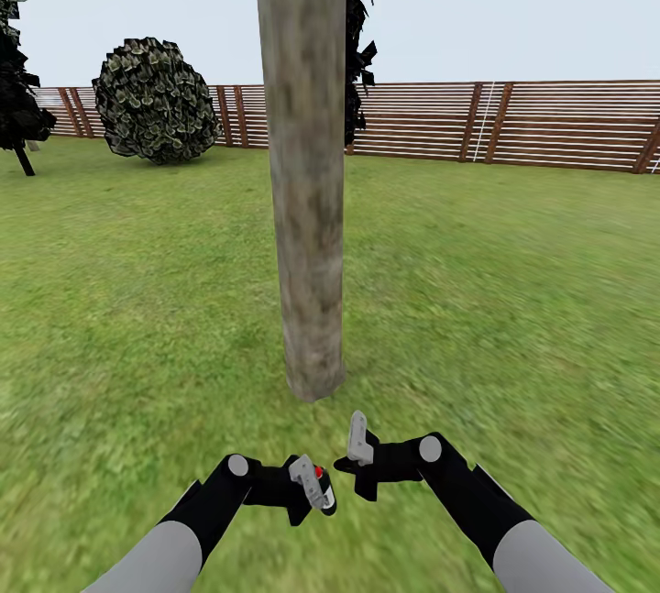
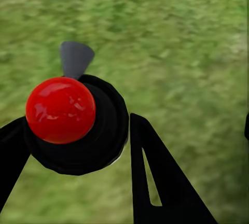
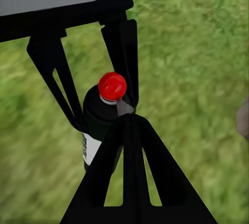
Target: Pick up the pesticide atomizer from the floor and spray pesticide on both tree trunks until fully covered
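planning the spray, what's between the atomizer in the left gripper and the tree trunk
Bare grass, nothing else. In the head view the left gripper holds the pesticide atomizer short of the tree trunk; the right gripper sits beside it, not in that stretch.

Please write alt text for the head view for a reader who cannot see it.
A thick grey-brown tree trunk rises from the grass lawn just ahead of two black arms. The left gripper holds the red-capped pesticide atomizer; the right gripper sits beside it. A slatted wooden fence and round bush stand behind.
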